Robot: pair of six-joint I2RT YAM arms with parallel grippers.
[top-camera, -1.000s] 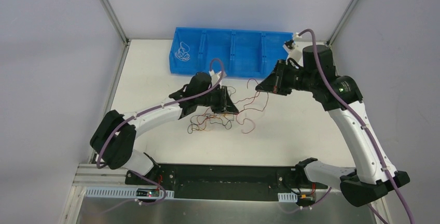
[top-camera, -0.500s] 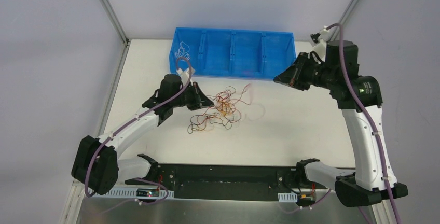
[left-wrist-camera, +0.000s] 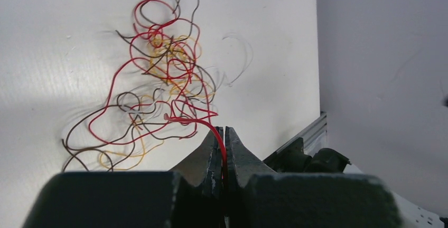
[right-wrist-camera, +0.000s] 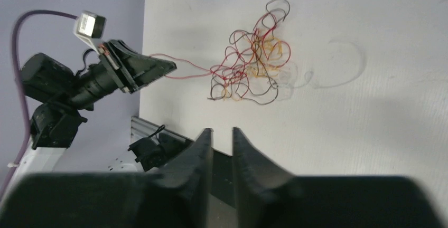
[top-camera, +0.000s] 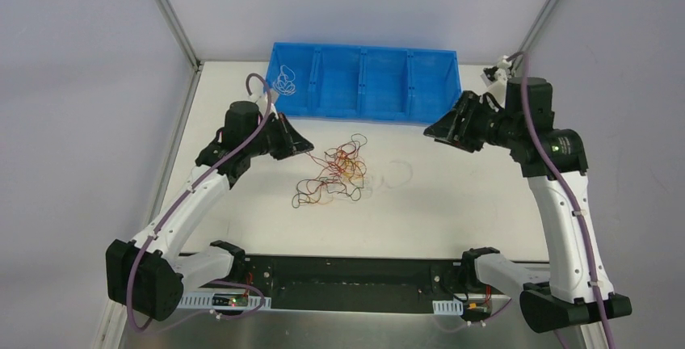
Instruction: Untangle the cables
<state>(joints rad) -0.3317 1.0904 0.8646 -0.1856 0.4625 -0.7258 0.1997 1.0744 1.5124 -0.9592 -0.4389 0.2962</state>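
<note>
A tangle of red, black and orange cables (top-camera: 335, 173) lies mid-table. My left gripper (top-camera: 305, 145) hangs just left of it, shut on one red cable (left-wrist-camera: 198, 124) that runs from the fingertips (left-wrist-camera: 217, 133) into the tangle (left-wrist-camera: 164, 75). My right gripper (top-camera: 432, 131) hovers to the right of the tangle, jaws open and empty (right-wrist-camera: 222, 131). A loose white cable (top-camera: 396, 175) curls on the table right of the tangle and also shows in the right wrist view (right-wrist-camera: 343, 69). Another white cable (top-camera: 284, 82) sits in the bin's leftmost compartment.
A blue bin (top-camera: 380, 103) with several compartments stands along the table's far edge, behind both grippers. A black rail (top-camera: 347, 280) with the arm bases runs along the near edge. Grey walls close in left and right.
My left gripper has drawn back to the left with the red cable, pulling it out of the tangle. My right gripper has moved right and opened; the white cable now lies loose on the table.
</note>
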